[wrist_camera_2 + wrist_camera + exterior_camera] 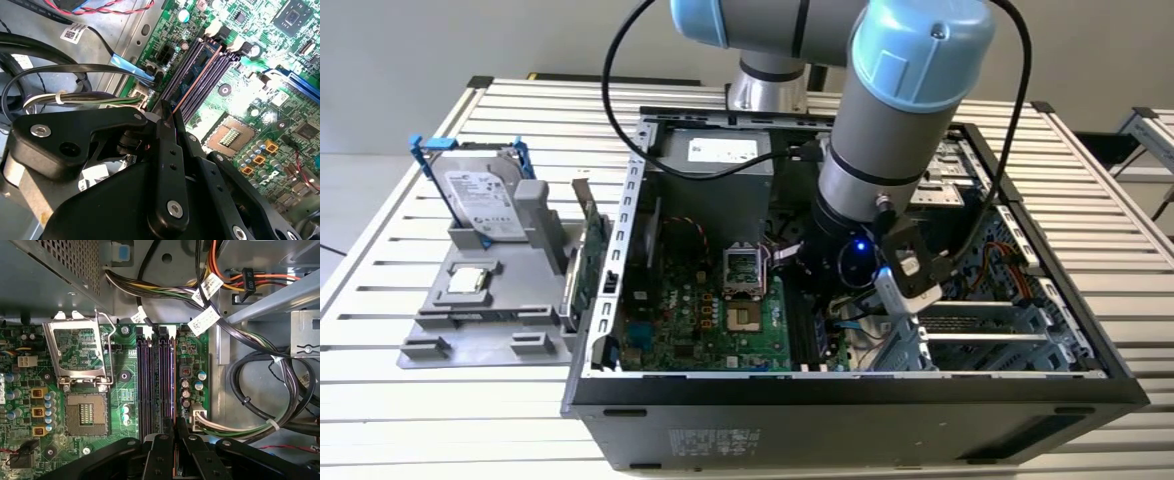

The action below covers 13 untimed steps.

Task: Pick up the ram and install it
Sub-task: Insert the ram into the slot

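the long, narrow dark-blue ram stick [192, 75] is seen held edge-down between the clenched black fingers [167, 150], its long axis aligned with the purple memory slots [155, 385] directly below; white end latches [216, 27] and a bundled cable loom [250, 405] are close alongside.

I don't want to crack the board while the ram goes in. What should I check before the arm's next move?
1. Grip on the ram: ok, the fingers are closed on about its middle.
2. Ram in line with the memory slots: ok, its edge runs along them.
3. Ram fully seated: cannot tell.
4. White slot latches open: cannot tell.
5. Cable bundle off the slots: ok, it lies beside the board.
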Available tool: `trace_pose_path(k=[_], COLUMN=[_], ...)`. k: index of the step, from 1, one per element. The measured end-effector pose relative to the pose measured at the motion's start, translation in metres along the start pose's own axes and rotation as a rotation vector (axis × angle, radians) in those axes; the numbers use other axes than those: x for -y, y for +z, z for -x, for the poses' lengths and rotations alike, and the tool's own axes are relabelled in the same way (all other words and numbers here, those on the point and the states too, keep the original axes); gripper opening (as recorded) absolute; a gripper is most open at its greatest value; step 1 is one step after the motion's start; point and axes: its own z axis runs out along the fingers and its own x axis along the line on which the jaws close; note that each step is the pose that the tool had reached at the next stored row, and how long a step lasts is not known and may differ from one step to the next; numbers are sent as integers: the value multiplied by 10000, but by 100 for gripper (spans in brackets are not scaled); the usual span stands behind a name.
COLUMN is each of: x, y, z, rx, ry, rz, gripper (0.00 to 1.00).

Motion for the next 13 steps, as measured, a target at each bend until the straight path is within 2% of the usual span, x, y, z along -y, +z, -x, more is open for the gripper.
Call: trace_pose_path(k=[13], x=[-14], y=[4], z=[1], rx=[0], ry=[37], rz=[2], gripper=[0])
